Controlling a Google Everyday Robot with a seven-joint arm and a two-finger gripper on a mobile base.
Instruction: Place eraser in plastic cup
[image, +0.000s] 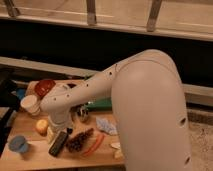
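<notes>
At the far left of the wooden table (35, 160) the plastic cup (19, 145) stood upright near the front edge, light blue and with nothing in it. Behind it stood a taller white cup (30, 105), and further back a reddish bowl (45, 86). A yellowish fruit (41, 126) lay between the white cup and the eraser (58, 143). The eraser lay flat on the table, angled, apart from the plastic cup and to its right. The gripper (61, 130) hung just above the eraser's far end, at the tip of the white arm (150, 110). The wrist hid it from above, so whether it was parted, closed or clamped on the eraser could not be told. Just right of the eraser sat a dark cone-shaped lump (80, 141), close enough that it seemed to touch. Beyond that were a thin orange-red piece (93, 145) and a crumpled pale cloth (106, 126). The main risk appeared to be the crowding: a descent slightly off line could catch the fruit or the dark lump instead of the eraser alone, or push the eraser askew. A grip at one end of so long a block might let it swing and slip. Carried to so small a cup, it could strike the rim and tip the cup over, or stand out of the cup and topple it.
</notes>
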